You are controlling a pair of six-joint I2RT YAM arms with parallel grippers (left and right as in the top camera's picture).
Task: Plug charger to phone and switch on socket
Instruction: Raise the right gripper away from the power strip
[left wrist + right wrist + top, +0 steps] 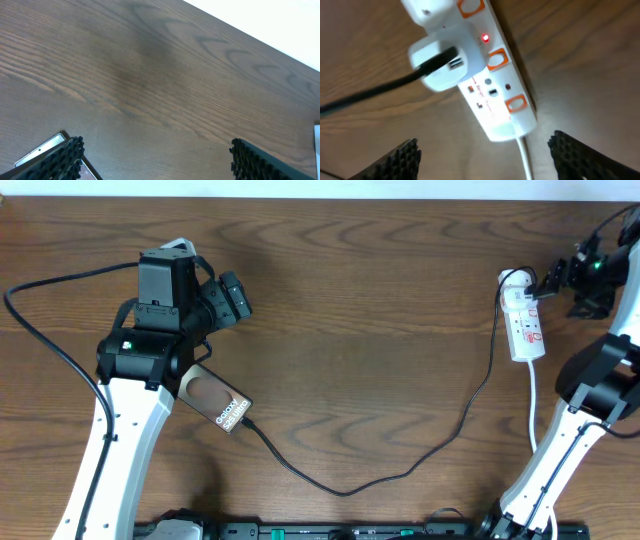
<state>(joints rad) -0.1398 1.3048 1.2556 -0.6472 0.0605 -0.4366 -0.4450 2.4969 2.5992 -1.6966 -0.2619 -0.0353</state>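
Note:
The phone [216,402] lies on the table at the left, partly under my left arm; its corner shows in the left wrist view [40,148]. The thin black charger cable [400,473] runs from the phone's lower right end across the table up to the socket [526,327], a white power strip at the right. In the right wrist view a white adapter with the black cable sits in the strip [492,85] and a small red light glows beside it. My left gripper [155,160] is open above bare wood beside the phone. My right gripper [487,155] is open near the strip's adapter.
The strip's white cord [535,405] runs down toward the table's front edge past my right arm's base. My left arm's black cable [50,330] loops over the table's left side. The table's far edge shows in the left wrist view [260,37].

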